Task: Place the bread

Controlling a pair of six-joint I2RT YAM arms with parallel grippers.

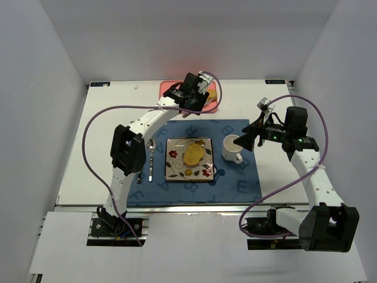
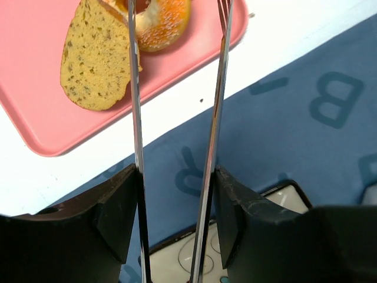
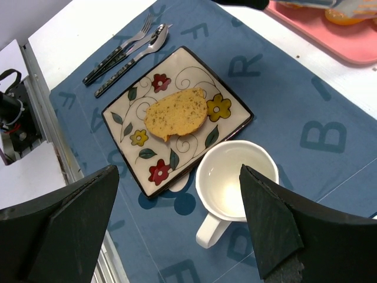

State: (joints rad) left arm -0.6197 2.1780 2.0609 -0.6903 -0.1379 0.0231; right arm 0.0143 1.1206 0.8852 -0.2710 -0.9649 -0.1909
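Tongs [image 2: 136, 118] are sitting clamped in your L gripper [image 2: 175, 197], w/ both black fingers pressing on the outsides of the two metal arms. The arms are standing apart, tips spread, reaching over the pink tray [image 2: 35, 88] at the far side of the table. One tip is lying across the edge of an orange bun [image 2: 168, 20]; can't tell if it's touching. A bread slice [image 2: 97, 56] is lying flat on the tray, just beside the bun, outside the tong arms. A second slice [image 3: 175, 112] is resting in the middle of the flowered plate [image 3: 194, 76] on the blue mat [image 3: 330, 135]. Your R gripper [image 3: 179, 177] is hovering w/ jaws spread wide and holding nothing, over the white mug [image 3: 235, 177], which is standing upright just beside the plate. Fork [image 3: 116, 52] and spoon [image 3: 129, 62] are lying together on the plate's other side.
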